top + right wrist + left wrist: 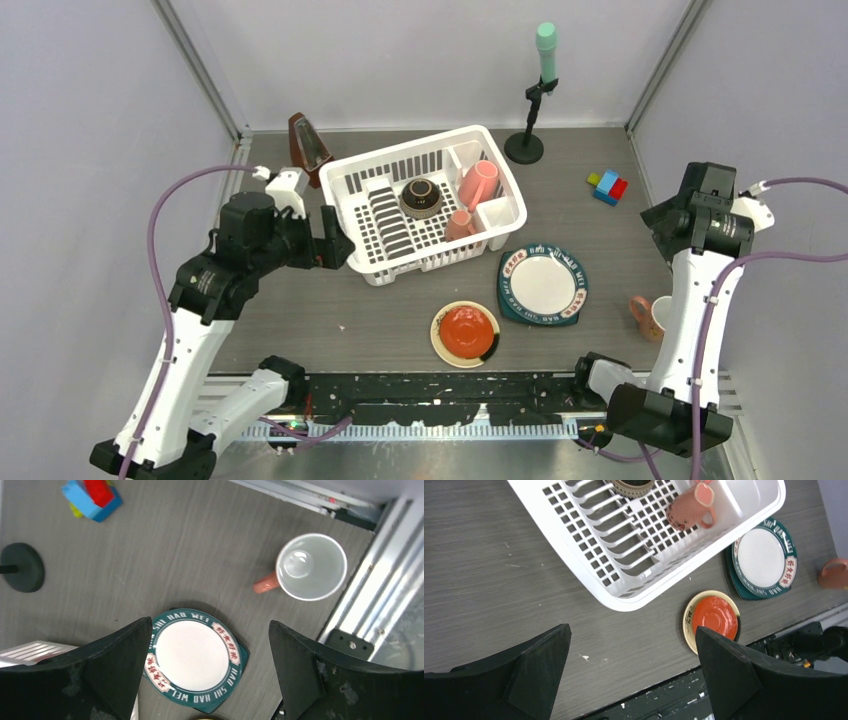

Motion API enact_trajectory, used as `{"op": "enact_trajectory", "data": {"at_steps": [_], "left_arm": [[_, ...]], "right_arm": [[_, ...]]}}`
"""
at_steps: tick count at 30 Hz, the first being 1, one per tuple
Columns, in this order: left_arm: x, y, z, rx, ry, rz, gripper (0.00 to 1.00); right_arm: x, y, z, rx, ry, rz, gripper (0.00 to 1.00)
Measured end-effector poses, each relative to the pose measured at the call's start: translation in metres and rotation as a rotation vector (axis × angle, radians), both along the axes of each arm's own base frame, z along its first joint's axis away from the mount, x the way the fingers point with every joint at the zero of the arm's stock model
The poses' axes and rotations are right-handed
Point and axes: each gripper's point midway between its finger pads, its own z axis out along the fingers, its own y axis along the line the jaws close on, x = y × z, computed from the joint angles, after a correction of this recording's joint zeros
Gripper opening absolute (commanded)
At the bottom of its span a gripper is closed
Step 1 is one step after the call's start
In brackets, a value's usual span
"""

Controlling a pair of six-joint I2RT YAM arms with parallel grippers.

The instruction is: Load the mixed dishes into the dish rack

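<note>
We see the white dish rack at the centre of the top view. It holds a brown bowl, a pink mug and a second mug toward its right end. Below it on the table, outside the rack, lie the teal-rimmed plate and the red-centred plate. A third mug stands upright at the lower right. The left gripper hangs by the rack's left end, fingers apart and empty. The right gripper, likewise spread, holds nothing.
</note>
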Motion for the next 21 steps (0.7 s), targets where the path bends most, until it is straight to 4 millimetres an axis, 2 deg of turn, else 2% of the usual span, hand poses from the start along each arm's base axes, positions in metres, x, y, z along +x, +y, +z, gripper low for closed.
{"op": "enact_trajectory", "data": {"at_steps": [5, 13, 17, 21], "left_arm": [[-0.005, -0.011, -0.012, -0.035, 0.049, -0.045, 1.0], [-0.008, -0.029, -0.016, -0.063, 0.079, -0.12, 1.0], [-0.01, -0.036, -0.017, -0.069, 0.092, -0.152, 1.0], [-0.011, -0.039, -0.019, -0.071, 0.101, -0.165, 1.0]], "right_arm": [[-0.026, 0.001, -0.037, 0.052, 0.086, -0.076, 0.91], [-0.049, -0.002, -0.071, 0.082, 0.138, -0.151, 0.89], [-0.05, -0.005, -0.087, 0.096, 0.164, -0.174, 0.87], [-0.041, -0.015, -0.096, 0.085, 0.173, -0.186, 0.86]]}}
